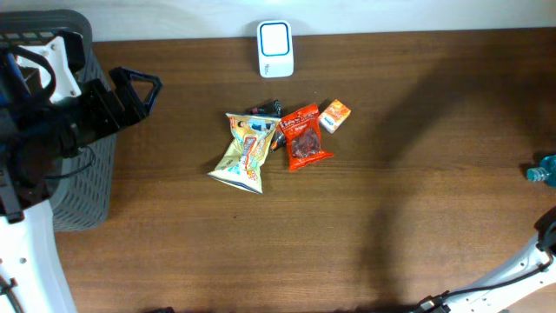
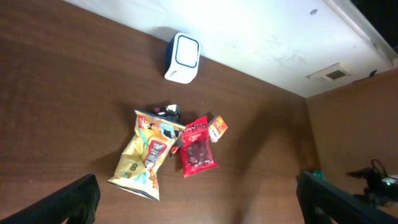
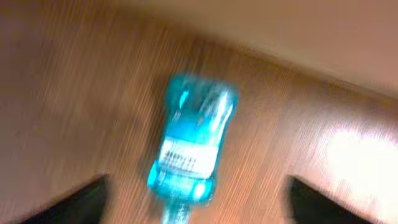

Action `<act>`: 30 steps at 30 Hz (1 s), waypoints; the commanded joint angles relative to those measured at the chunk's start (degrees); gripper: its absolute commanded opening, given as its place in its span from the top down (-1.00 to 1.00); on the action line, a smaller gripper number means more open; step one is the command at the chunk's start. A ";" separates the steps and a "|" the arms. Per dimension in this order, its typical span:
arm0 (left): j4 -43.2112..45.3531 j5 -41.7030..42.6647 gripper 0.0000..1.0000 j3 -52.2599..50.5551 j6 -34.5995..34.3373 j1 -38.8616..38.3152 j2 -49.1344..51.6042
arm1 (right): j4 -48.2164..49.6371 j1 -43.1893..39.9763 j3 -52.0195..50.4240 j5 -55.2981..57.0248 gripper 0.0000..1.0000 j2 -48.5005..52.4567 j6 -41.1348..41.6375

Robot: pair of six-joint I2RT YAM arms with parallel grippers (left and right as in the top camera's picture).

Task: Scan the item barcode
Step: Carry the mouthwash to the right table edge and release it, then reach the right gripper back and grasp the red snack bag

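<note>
**A:** Where's the item?

**B:** The blue bottle (image 3: 193,137) lies on its side on the table (image 3: 74,93), out at the far 3 o'clock edge of the overhead view and well apart from everything else. The right gripper (image 3: 198,183) hovers over it with its jaws apart. Both fingers are clear of the bottle's sides and nothing is gripped.

**A:** Can you see the barcode?

**B:** A white label (image 3: 185,155) faces up, but the view is too blurred to tell whether the code is on it.

**A:** And the rest?

**B:** The scanner (image 1: 275,48) stands at 12 o'clock on the back edge. Just at its 6 o'clock sit a yellow bag (image 1: 246,149), a red pouch (image 1: 305,137) and an orange box (image 1: 334,115), bunched together. The left gripper (image 2: 198,180) waits near 10 o'clock by the basket (image 1: 87,174), jaws wide apart and empty.

**A:** How should the pickup be done?

**B:** I'd centre the bottle between the fingers and close across its body, away from the label. A round bottle could roll or twist. Then lift it, carry it toward 10 o'clock clear of the pile, and turn the label to the scanner's face.
</note>
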 commanded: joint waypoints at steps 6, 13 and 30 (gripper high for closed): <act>0.13 0.63 -0.98 0.26 1.09 -0.17 -0.20 | -3.89 6.69 -20.22 -8.15 0.78 -0.11 -1.73; 0.13 0.63 -0.98 0.26 1.09 -0.17 -0.20 | 1.40 7.69 -24.87 -4.79 0.83 -0.11 -1.70; 0.13 0.63 -0.98 0.26 1.09 -0.17 -0.20 | -4.85 13.31 -11.17 -9.31 0.61 -0.42 -3.37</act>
